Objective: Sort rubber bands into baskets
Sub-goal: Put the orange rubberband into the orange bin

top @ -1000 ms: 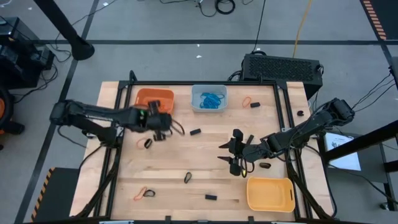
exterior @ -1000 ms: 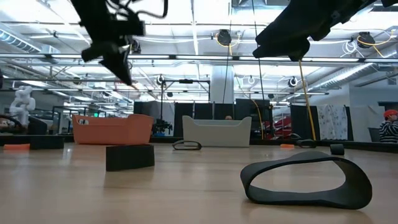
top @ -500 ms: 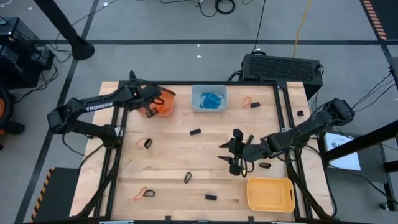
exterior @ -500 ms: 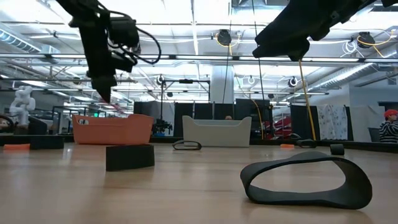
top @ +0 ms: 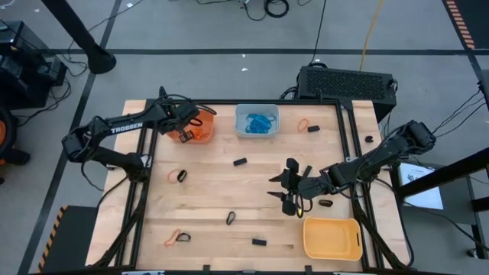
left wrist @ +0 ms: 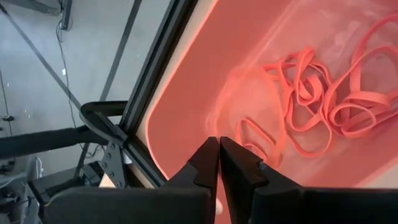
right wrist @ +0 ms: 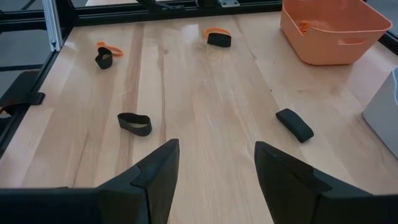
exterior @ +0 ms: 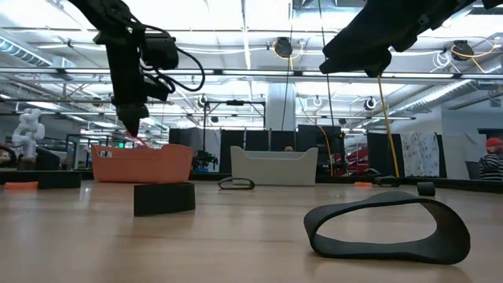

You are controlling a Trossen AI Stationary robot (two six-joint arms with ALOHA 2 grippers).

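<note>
My left gripper [top: 186, 135] hangs over the orange basket [top: 202, 131] at the table's far left, pointing down into it [exterior: 132, 132]. In the left wrist view its fingertips [left wrist: 219, 142] stand almost together, and I see nothing between them. Below them lie several orange rubber bands [left wrist: 323, 106] on the basket floor, one of them blurred [left wrist: 249, 87]. My right gripper [top: 290, 191] stands open above the table's right half [right wrist: 214, 155], holding nothing. The blue-grey basket [top: 257, 122] holds blue bands. The yellow basket [top: 332, 238] sits near the front right.
Loose black bands lie on the wood [top: 182, 176], [top: 240, 162], [top: 231, 218], [top: 259, 242], [top: 325, 203]. An orange one with a black one lies near the front left [top: 177, 237], another such pair at the far right [top: 308, 126]. A black frame rail [top: 145, 153] borders the table.
My left gripper has swung from above the table's left middle toward the far edge and now hangs over the orange basket, tipped further down. Most of that move came in the first half second. A pink-orange streak travelled at its fingertips. My right arm kept still.
</note>
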